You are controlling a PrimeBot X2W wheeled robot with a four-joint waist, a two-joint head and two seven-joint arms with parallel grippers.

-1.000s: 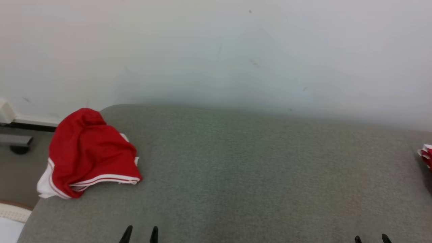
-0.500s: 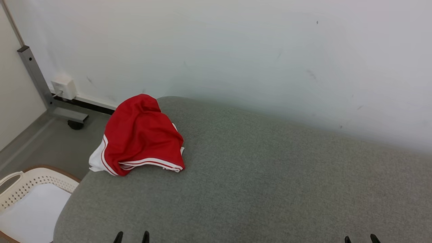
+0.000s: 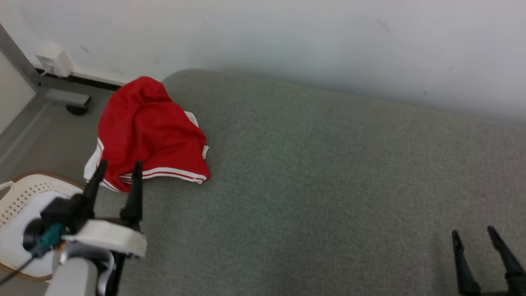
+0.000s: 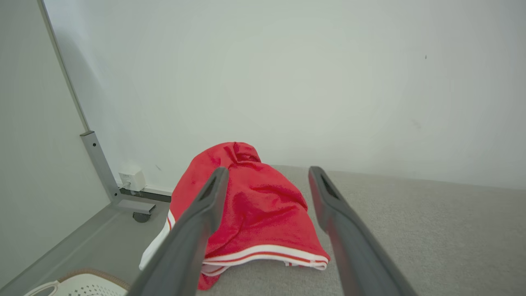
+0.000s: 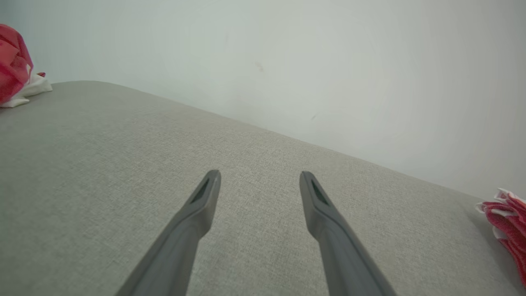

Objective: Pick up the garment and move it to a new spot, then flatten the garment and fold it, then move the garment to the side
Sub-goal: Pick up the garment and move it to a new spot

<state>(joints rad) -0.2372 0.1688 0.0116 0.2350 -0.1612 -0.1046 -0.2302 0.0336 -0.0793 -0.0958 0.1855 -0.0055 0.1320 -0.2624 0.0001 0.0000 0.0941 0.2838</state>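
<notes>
Head view showed me the first step in hand: the pickup of the garment (image 3: 150, 131), not yet done. The red garment with white trim lay crumpled on the far left corner of the grey desk (image 3: 320, 172), with its white part at the left edge. My left gripper (image 3: 120, 164) had its fingers wide apart with nothing between them. It stood just on the near side of the garment and pointed at it; whether the tips touched the cloth I could not tell. My right gripper (image 3: 472, 231) was also wide and empty, over the bare desk at the near right, well apart from the garment.

In my judgement the next move called for bringing the left gripper a little farther and lower, so that a thick fold came between the fingers. Then I would close, lift, and carry the cloth right, toward the free middle of the desk. A thin grasp could slip off such soft fabric.

I counted:
- one garment at the left
- one other red-and-white cloth (image 5: 503, 222) at the right edge of the desk
- two grippers
- one pale basket (image 3: 24, 191) on the floor at the near left
- one desk
</notes>
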